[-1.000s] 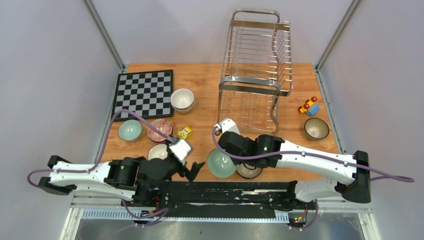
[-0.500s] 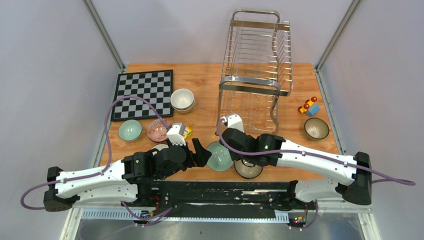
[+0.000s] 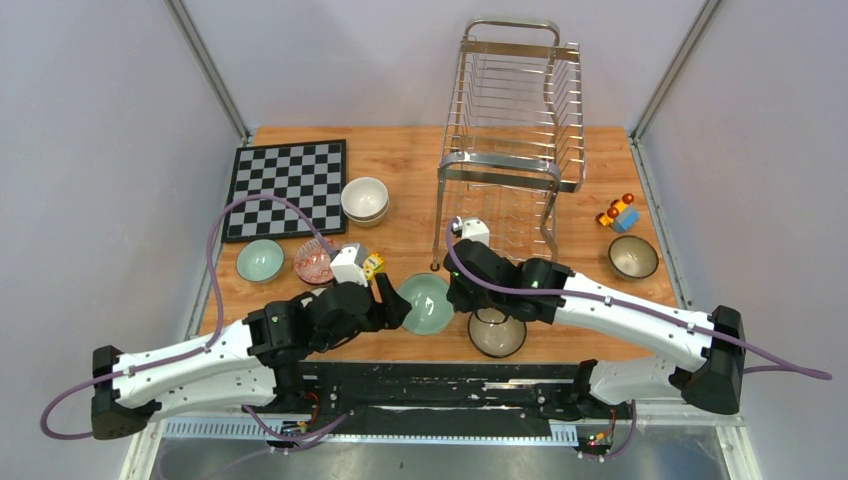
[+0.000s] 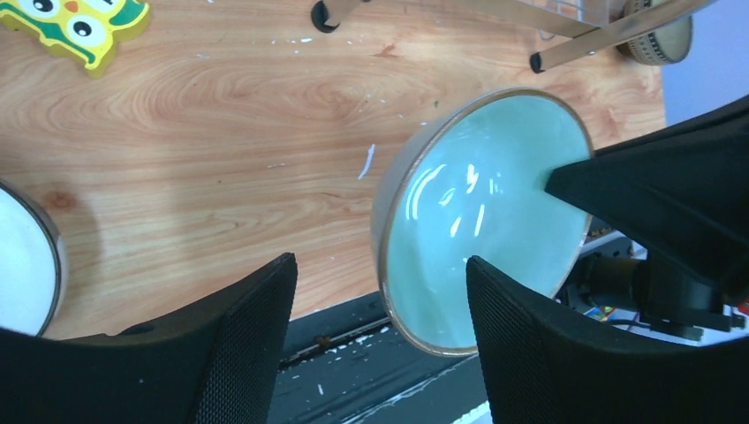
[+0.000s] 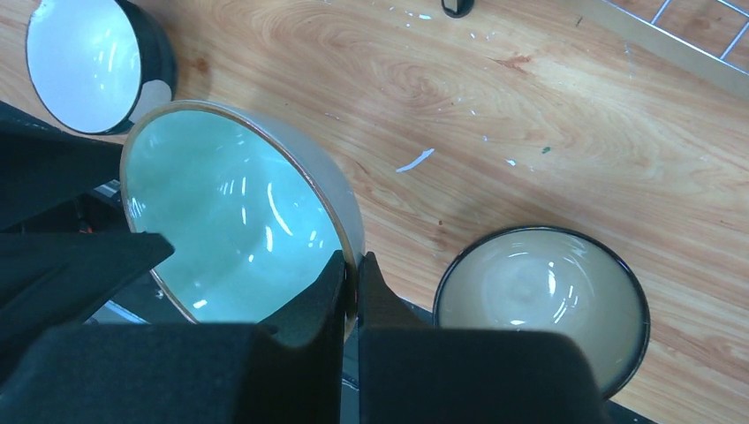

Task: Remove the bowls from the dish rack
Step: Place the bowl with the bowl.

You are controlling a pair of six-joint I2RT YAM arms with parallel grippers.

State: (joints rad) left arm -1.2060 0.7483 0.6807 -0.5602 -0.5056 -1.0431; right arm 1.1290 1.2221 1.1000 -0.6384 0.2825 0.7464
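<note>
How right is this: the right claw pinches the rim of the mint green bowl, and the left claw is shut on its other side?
Wrong in one point: the left claw is open, its fingers spread wide, as the left wrist view shows. The right claw does pinch the rim of the mint green bowl.

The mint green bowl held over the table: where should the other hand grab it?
Its rim on the side opposite the right gripper, coming from the left. The mint green bowl is held mouth up, and the open left gripper can probably pinch that thin free wall.
</note>
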